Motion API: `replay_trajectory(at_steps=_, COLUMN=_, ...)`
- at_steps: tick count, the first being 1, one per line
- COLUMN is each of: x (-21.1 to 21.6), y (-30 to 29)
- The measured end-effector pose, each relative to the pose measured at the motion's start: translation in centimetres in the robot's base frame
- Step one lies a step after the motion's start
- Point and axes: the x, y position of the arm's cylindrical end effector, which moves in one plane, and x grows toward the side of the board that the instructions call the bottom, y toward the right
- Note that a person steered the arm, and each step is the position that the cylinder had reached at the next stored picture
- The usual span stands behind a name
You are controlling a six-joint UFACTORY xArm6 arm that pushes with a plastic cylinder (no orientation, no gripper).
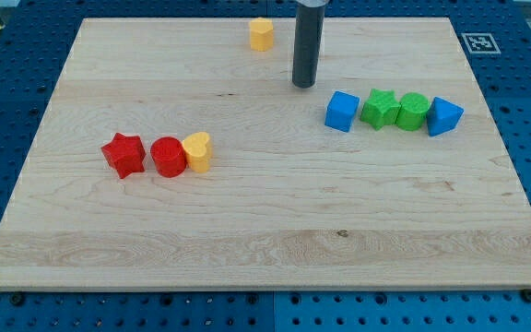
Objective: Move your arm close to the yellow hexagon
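Note:
The yellow hexagon sits near the top edge of the wooden board, just left of centre. My tip is the lower end of the dark rod that comes down from the view's top. It stands to the right of and below the hexagon, apart from it by a small gap. It touches no block.
A red star, a red cylinder and a yellow heart form a row at the left. A blue cube, green star, green cylinder and blue triangular block form a row at the right.

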Motion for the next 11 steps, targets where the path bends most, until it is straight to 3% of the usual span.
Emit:
replay_trajectory(at_steps=4, x=-0.5, y=8.4)
replay_trajectory(at_steps=5, x=-3.6, y=9.2)
replay_trajectory(at_steps=7, x=-12.0, y=3.4)
replay_trajectory(at_steps=11, x=-12.4, y=-5.0)
